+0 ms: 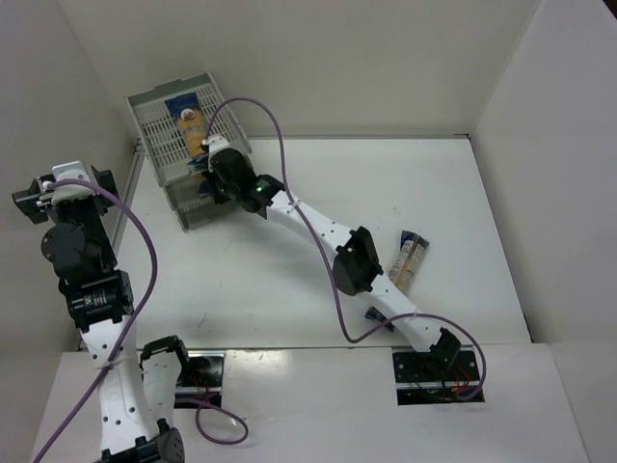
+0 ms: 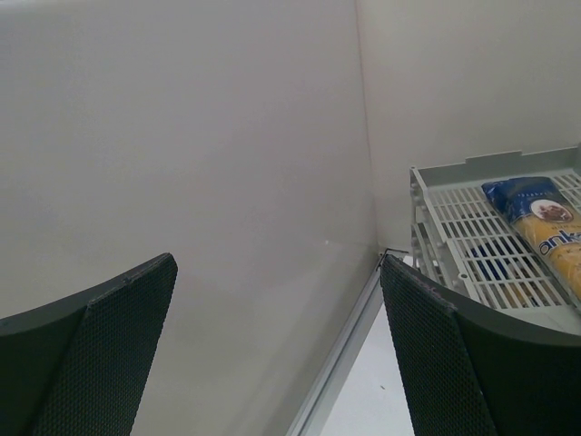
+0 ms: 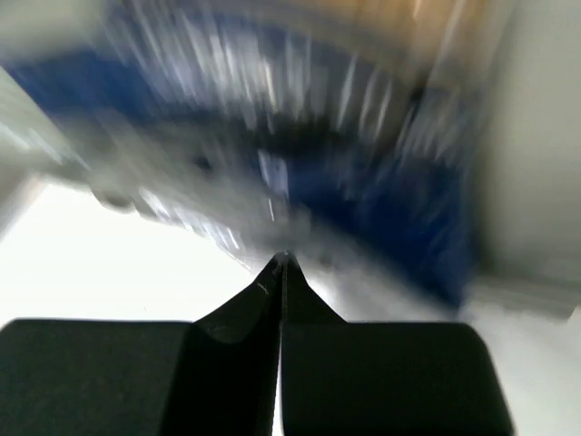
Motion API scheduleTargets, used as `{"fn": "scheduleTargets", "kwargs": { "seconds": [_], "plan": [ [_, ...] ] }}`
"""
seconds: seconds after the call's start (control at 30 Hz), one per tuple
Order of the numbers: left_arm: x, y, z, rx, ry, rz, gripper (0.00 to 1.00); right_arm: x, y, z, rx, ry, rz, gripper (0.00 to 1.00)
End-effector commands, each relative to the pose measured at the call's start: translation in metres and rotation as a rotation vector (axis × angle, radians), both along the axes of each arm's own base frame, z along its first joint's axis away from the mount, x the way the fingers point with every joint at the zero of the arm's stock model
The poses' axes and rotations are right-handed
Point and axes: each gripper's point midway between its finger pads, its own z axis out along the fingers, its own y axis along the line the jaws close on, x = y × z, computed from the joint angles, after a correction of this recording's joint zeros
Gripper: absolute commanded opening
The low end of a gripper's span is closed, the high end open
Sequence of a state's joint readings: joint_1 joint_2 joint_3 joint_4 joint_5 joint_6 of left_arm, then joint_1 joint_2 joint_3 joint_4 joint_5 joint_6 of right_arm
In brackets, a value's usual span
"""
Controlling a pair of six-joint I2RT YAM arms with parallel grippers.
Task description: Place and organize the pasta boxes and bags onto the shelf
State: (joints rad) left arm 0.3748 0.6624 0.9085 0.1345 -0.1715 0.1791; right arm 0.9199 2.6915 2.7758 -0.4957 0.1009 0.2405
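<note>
The grey slatted shelf point(image 1: 152, 130) stands at the back left, and also shows in the left wrist view point(image 2: 447, 222). One pasta packet point(image 1: 190, 121) lies on its top tray point(image 2: 545, 232). A second packet's blue end point(image 1: 200, 181) shows in the tier below, a blurred blue mass in the right wrist view point(image 3: 363, 173). A third packet point(image 1: 410, 258) lies on the table at the right. My right gripper point(image 1: 206, 166) is at the shelf's front, jaws shut point(image 3: 281, 263), its tips against the blurred packet end. My left gripper point(image 1: 37, 198) is raised by the left wall, open and empty point(image 2: 277, 272).
White walls enclose the table on the left, back and right. The shelf stands in the back left corner, close to the left wall's metal rail point(image 2: 349, 354). A purple cable point(image 1: 280, 145) loops over the right arm near the shelf.
</note>
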Motion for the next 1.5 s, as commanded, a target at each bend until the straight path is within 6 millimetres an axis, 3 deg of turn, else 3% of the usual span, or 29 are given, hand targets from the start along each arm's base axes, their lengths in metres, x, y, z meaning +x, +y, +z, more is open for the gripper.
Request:
{"fn": "scheduleTargets", "kwargs": {
  "seconds": [0.0,0.03,0.07,0.13,0.17,0.2,0.23,0.3,0.33,0.37,0.4,0.43,0.47,0.5,0.53,0.57,0.63,0.67,0.73,0.8,0.87,0.9,0.97,1.0,1.17,1.3,1.47],
  "plan": [
    [-0.011,-0.003,0.024,0.034,-0.079,0.002,1.0,-0.035,-0.002,0.003,-0.078,0.028,0.065,0.0],
    [-0.015,-0.005,0.027,0.038,-0.089,0.002,1.0,-0.045,-0.004,0.031,-0.05,0.007,0.074,0.0],
    [-0.018,-0.006,0.029,0.041,-0.097,0.002,1.0,-0.059,-0.006,0.015,-0.1,0.028,0.097,0.0],
    [-0.019,-0.009,0.03,0.035,-0.103,-0.014,1.0,-0.068,-0.012,0.03,-0.097,0.012,0.088,0.0],
    [-0.022,-0.011,0.029,0.023,-0.108,-0.019,1.0,-0.073,-0.027,0.042,-0.108,0.007,0.067,0.06],
    [-0.019,-0.016,0.024,0.025,-0.085,-0.048,1.0,-0.073,-0.035,0.051,-0.104,-0.007,0.047,0.4],
    [-0.021,-0.02,0.025,0.02,-0.091,-0.064,1.0,-0.073,-0.046,0.058,-0.115,-0.017,0.017,0.63],
    [-0.022,-0.024,0.021,-0.009,-0.089,-0.088,1.0,-0.084,-0.08,0.076,-0.152,-0.05,-0.014,0.98],
    [-0.024,-0.028,0.023,-0.01,-0.102,-0.105,1.0,-0.088,-0.097,0.079,-0.177,-0.062,-0.034,1.0],
    [-0.023,-0.028,0.019,-0.028,-0.092,-0.109,1.0,-0.094,-0.126,0.046,-0.271,-0.04,-0.085,1.0],
    [-0.023,-0.032,0.013,-0.051,-0.086,-0.134,1.0,-0.098,-0.158,0.083,-0.226,-0.078,-0.133,1.0],
    [-0.021,-0.036,0.013,-0.056,-0.088,-0.157,1.0,-0.084,-0.194,0.079,-0.216,-0.041,-0.223,1.0],
    [-0.019,-0.038,0.009,-0.069,-0.077,-0.169,1.0,-0.09,-0.24,0.038,-0.312,0.057,-0.29,1.0],
    [-0.019,-0.038,0.007,-0.091,-0.077,-0.175,1.0,-0.089,-0.277,0.041,-0.294,0.106,-0.375,1.0],
    [-0.018,-0.041,0.007,-0.096,-0.078,-0.191,1.0,-0.074,-0.329,0.025,-0.275,0.201,-0.54,1.0],
    [-0.016,-0.044,0.004,-0.096,-0.065,-0.208,1.0,-0.088,-0.362,-0.012,-0.345,0.283,-0.593,1.0],
    [-0.005,-0.047,-0.002,-0.126,-0.038,-0.242,1.0,-0.097,-0.395,-0.022,-0.366,0.293,-0.674,1.0],
    [-0.002,-0.05,-0.002,-0.127,-0.025,-0.26,1.0,-0.105,-0.409,-0.04,-0.365,0.35,-0.714,1.0],
    [0.005,-0.049,-0.005,-0.136,-0.001,-0.269,1.0,-0.113,-0.409,-0.051,-0.296,0.436,-0.704,1.0],
    [0.01,-0.052,-0.006,-0.146,0.014,-0.297,1.0,-0.118,-0.427,-0.067,-0.27,0.513,-0.778,1.0],
    [0.014,-0.052,-0.006,-0.161,0.029,-0.307,1.0,-0.128,-0.45,-0.078,-0.265,0.586,-0.828,1.0],
    [0.016,-0.058,-0.006,-0.169,0.029,-0.34,1.0,-0.128,-0.477,-0.086,-0.243,0.639,-0.909,1.0],
    [0.018,-0.056,-0.008,-0.191,0.032,-0.35,1.0,-0.141,-0.503,-0.095,-0.23,0.687,-0.981,1.0],
    [0.019,-0.058,-0.011,-0.203,0.029,-0.366,1.0,-0.138,-0.515,-0.092,-0.206,0.68,-1.036,1.0],
    [0.025,-0.055,-0.011,-0.211,0.016,-0.378,1.0,-0.147,-0.515,-0.082,-0.166,0.697,-1.051,1.0],
    [0.025,-0.049,-0.007,-0.179,-0.003,-0.35,1.0,-0.149,-0.518,-0.085,-0.132,0.741,-1.078,1.0],
    [0.027,-0.042,0.001,-0.154,-0.022,-0.331,1.0,-0.154,-0.513,-0.114,-0.189,0.847,-1.062,0.98]
  ]
}}
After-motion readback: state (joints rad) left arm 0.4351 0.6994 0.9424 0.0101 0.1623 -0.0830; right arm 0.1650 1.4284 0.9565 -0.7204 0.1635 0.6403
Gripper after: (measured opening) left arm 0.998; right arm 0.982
